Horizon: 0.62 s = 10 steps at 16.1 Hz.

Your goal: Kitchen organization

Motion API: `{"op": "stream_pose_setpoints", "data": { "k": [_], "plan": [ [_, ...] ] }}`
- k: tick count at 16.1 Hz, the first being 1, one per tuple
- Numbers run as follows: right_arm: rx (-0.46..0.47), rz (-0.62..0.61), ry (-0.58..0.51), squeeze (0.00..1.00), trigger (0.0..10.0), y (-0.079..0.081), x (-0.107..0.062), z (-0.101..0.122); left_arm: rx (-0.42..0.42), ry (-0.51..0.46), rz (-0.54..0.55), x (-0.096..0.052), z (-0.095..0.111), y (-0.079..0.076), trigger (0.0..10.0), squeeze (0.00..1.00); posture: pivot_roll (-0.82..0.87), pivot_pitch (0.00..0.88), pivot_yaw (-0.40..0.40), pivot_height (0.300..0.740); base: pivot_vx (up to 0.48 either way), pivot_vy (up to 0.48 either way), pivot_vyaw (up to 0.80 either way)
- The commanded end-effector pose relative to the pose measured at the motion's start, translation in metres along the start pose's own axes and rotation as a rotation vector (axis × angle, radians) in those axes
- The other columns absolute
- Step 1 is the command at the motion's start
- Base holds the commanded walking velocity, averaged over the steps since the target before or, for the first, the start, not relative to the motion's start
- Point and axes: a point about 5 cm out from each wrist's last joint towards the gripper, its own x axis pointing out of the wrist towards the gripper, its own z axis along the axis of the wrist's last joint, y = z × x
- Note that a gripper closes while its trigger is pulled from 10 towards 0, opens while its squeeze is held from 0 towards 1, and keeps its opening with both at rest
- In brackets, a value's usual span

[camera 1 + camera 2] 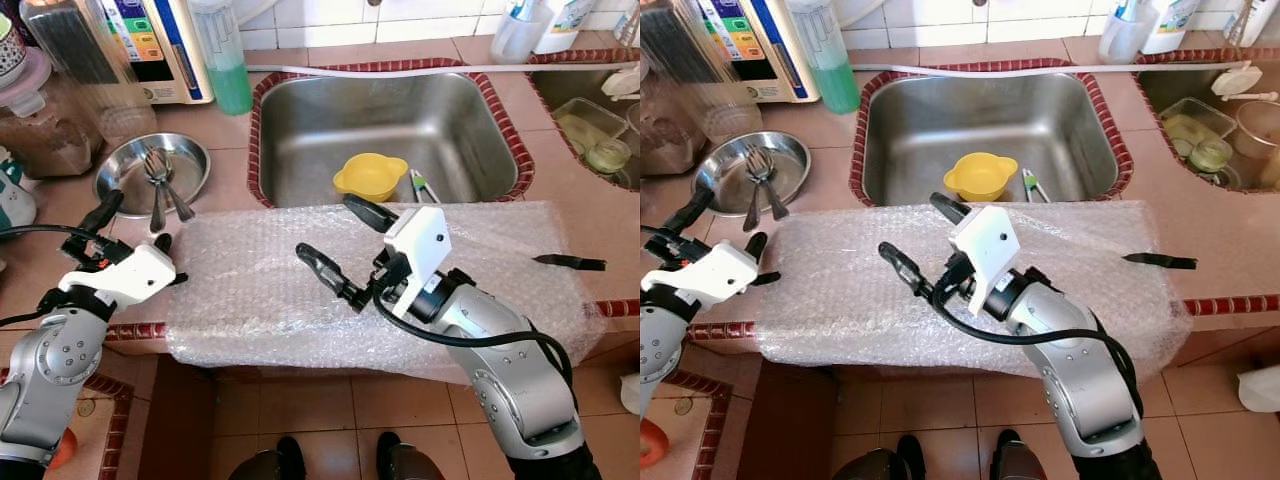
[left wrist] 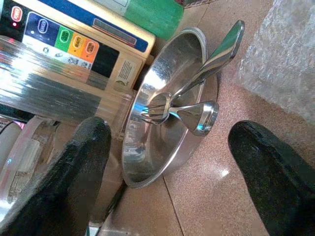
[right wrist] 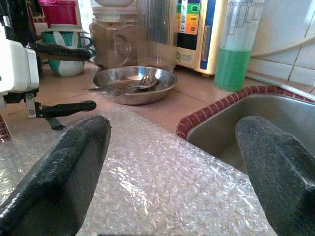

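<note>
The right gripper (image 1: 342, 250) hangs over a sheet of bubble wrap (image 1: 260, 290) spread along the counter edge, its two black fingers (image 3: 59, 182) spread wide with nothing between them. Ahead of its fingertips lies the steel sink (image 1: 300, 140), and in the basin just beyond sits a yellow bowl (image 1: 370, 175) with green-handled tongs (image 1: 422, 185) beside it. Off to its right, a small dark object (image 1: 570, 262) rests on the wrap.

The left gripper (image 1: 130, 222) hovers at the wrap's left end, fingers (image 2: 74, 172) likewise parted and empty. Just past its fingertips stands a shallow steel dish (image 1: 130, 185) holding a fork and a spoon. Behind the dish are a clear container (image 1: 85, 70), a white appliance with coloured buttons (image 1: 160, 45) and a bottle of green liquid (image 1: 225, 55)
</note>
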Motion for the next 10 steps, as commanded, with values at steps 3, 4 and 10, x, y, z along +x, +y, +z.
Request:
{"op": "stream_pose_setpoints", "data": {
  "k": [3, 4, 10],
  "plan": [
    [-0.005, 0.017, -0.005, 0.00, 10.0, 0.003, 0.001, 0.001, -0.004, -0.039, -0.004, -0.003, 0.006, -0.002, 3.3, 0.00, -0.04, 0.274, 0.065, 0.740, 0.000, 0.000, 0.00],
    [-0.005, 0.016, -0.005, 0.00, 10.0, 0.003, 0.000, 0.001, -0.003, -0.065, -0.004, -0.003, 0.009, -0.003, 3.7, 0.00, -0.04, 0.275, 0.066, 0.740, 0.000, 0.000, 0.00],
    [-0.005, 0.013, -0.003, 0.00, 10.0, 0.003, 0.000, 0.001, -0.005, -0.133, -0.015, 0.002, 0.023, -0.016, 10.0, 0.00, -0.05, 0.276, 0.068, 0.740, 0.000, 0.000, 0.00]
  ]
}}
